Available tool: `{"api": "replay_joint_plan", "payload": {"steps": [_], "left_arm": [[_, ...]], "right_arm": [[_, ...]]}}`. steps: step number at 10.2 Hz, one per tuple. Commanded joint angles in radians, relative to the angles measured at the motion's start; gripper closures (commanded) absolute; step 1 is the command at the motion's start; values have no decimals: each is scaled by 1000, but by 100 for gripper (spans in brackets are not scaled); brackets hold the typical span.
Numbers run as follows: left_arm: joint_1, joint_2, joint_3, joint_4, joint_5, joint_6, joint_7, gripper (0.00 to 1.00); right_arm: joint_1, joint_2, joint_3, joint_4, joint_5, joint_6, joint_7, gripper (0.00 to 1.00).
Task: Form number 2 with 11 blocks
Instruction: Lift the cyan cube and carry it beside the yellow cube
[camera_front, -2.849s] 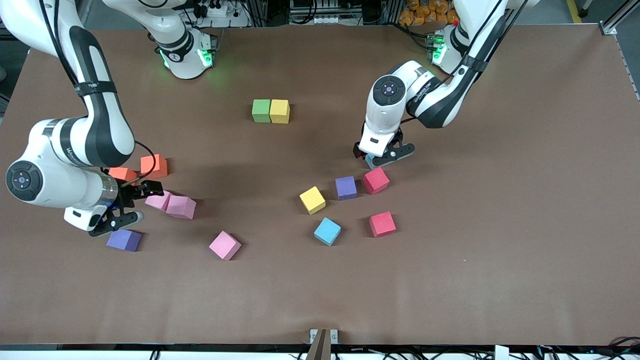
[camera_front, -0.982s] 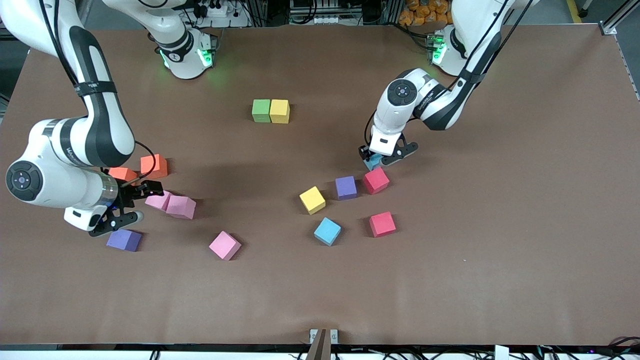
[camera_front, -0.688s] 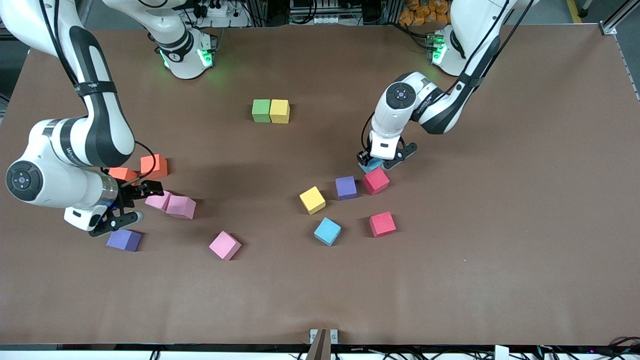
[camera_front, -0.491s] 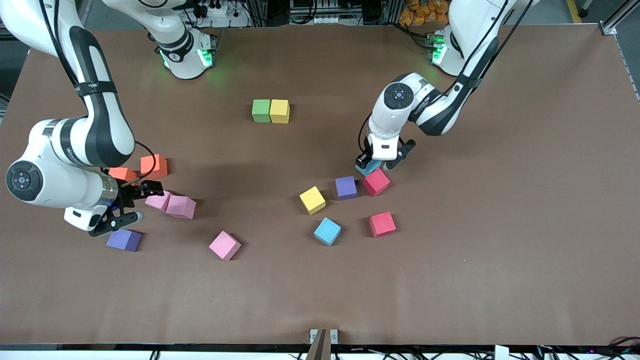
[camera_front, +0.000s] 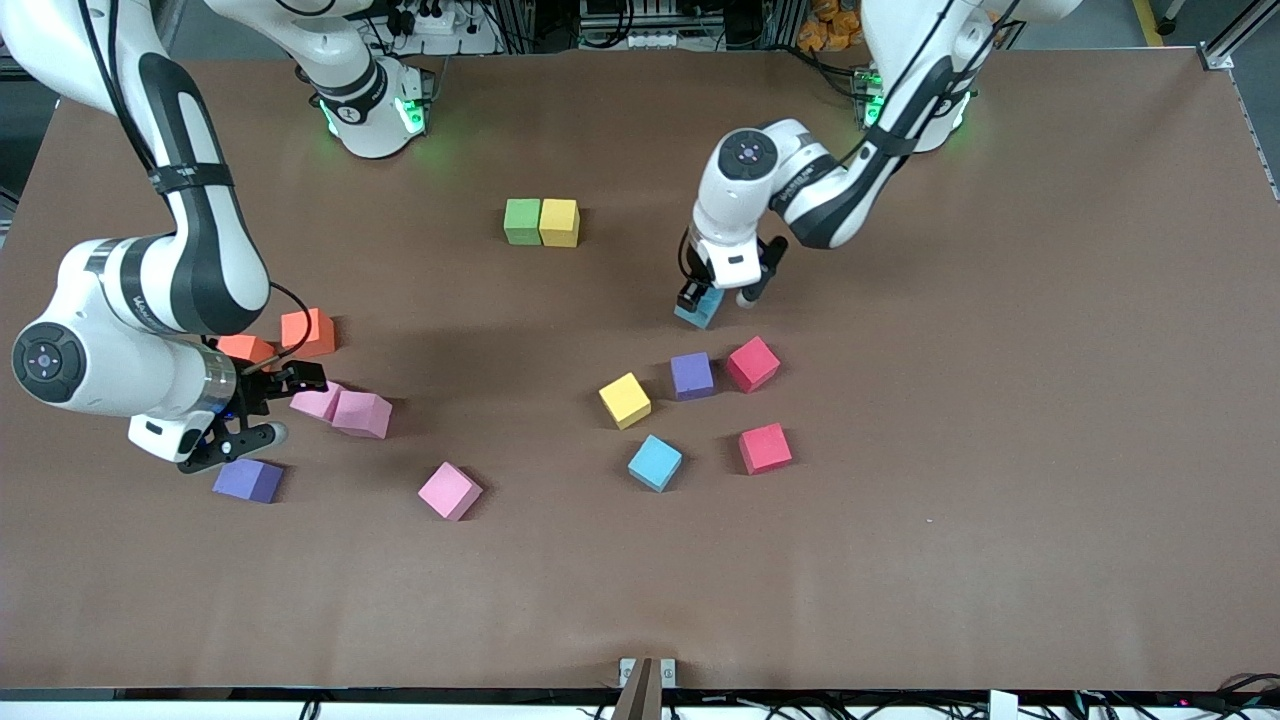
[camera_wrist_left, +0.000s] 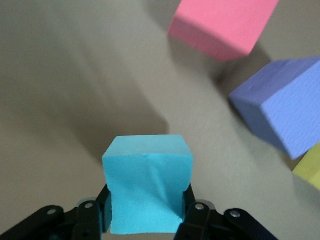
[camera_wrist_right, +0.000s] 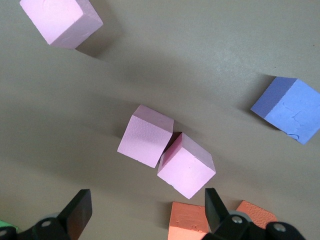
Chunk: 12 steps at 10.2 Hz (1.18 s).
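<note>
My left gripper (camera_front: 712, 293) is shut on a light blue block (camera_front: 699, 311) and holds it just over the table, between the green (camera_front: 522, 221) and yellow (camera_front: 559, 222) pair and the purple block (camera_front: 692, 375). In the left wrist view the light blue block (camera_wrist_left: 147, 182) fills the gap between the jaws of the left gripper (camera_wrist_left: 147, 215). My right gripper (camera_front: 262, 408) hangs open and waits over the two touching pink blocks (camera_front: 318, 401), close to two orange blocks (camera_front: 308, 332). The right wrist view shows the right gripper (camera_wrist_right: 147, 210) with nothing between its fingers.
Loose blocks lie near the middle: yellow (camera_front: 625, 400), light blue (camera_front: 655, 462), and two red ones (camera_front: 752, 362) (camera_front: 765, 447). Toward the right arm's end lie a purple block (camera_front: 247, 480) and a single pink block (camera_front: 449, 490).
The left gripper shut on the light blue block beside the red one, then carried it toward the green and yellow pair. The right arm has not moved.
</note>
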Motion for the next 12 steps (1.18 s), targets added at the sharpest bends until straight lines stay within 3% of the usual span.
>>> {"api": "replay_joint_plan", "payload": {"steps": [1,4,9,12], "left_arm": [[-68,50,2,44,9,-5,-244,95],[-185,77,-1,91,8,-71,-472,95],[-229,175,-43,224,11,-127,-672,100],[-251,193,-59,243,11,-127,-732,100]], "right_arm": [[-6,10,2,-2,3,2,-8,0],[-8,12,2,-2,3,12,-9,0],[-5,15,2,-2,0,19,-14,0],[-5,15,2,-3,0,19,-14,0]]}}
